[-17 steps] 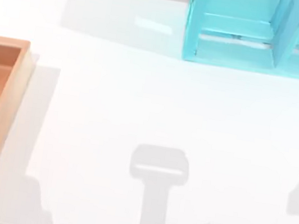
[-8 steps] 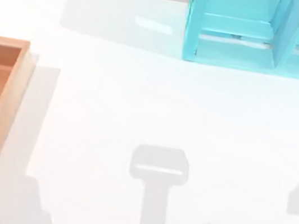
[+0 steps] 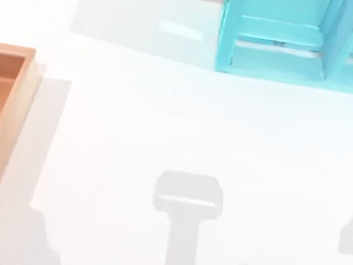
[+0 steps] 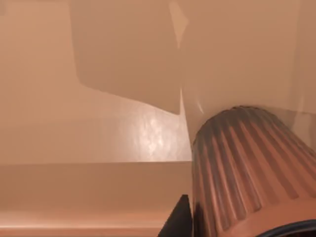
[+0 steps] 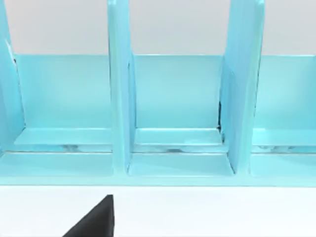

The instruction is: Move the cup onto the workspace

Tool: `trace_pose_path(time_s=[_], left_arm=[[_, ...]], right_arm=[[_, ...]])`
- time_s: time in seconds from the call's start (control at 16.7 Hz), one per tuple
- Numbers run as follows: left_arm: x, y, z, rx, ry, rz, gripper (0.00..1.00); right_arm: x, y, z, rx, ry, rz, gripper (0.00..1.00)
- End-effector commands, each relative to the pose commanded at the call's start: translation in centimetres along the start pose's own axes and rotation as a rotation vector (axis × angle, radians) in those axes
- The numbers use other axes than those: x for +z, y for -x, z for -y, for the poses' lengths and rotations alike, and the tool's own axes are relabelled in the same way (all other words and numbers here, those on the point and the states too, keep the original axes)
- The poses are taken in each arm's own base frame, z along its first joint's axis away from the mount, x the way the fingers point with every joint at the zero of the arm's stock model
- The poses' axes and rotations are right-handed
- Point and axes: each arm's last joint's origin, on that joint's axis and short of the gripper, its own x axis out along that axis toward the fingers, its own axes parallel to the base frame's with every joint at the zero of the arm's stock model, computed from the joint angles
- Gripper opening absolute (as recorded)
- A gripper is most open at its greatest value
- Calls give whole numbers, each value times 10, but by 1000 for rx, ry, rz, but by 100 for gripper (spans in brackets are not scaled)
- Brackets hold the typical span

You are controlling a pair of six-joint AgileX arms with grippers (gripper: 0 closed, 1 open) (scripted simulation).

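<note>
One cup (image 4: 247, 168) sits very close to the left claw's camera, low inside the wooden tray (image 3: 1, 138) — its ribbed side is near and the tray's floor and rim lie right behind it. A dark fingertip (image 4: 178, 219) shows just beside the cup, but it cannot be told how wide the left claw is open or whether it has hold of the cup.

What could go wrong: if the grip is loose or off to one side, the cup could tip or slip back into the tray. Lifted too low, it could also bump the tray's raised rim on the way to the white worktop (image 3: 185, 120).

The left arm is stooped low over the tray. The right arm faces the light-blue shelf (image 5: 173, 113), far from the tray — one dark fingertip (image 5: 94, 219) shows, and its opening cannot be told either.
</note>
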Motion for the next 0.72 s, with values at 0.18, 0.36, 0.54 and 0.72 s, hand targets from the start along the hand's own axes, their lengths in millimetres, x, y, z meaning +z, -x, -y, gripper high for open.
trace_pose_path(time_s=[0.18,0.36,0.54,0.72], left_arm=[[0,0,0,0,0,0,0],[0,0,0,0,0,0,0],[0,1,0,1,-1,3,0],[3,10,-5,6,31,13,0]], right_arm=[[0,0,0,0,0,0,100],[0,0,0,0,0,0,100],[0,0,0,0,0,0,100],[0,0,0,0,0,0,100]])
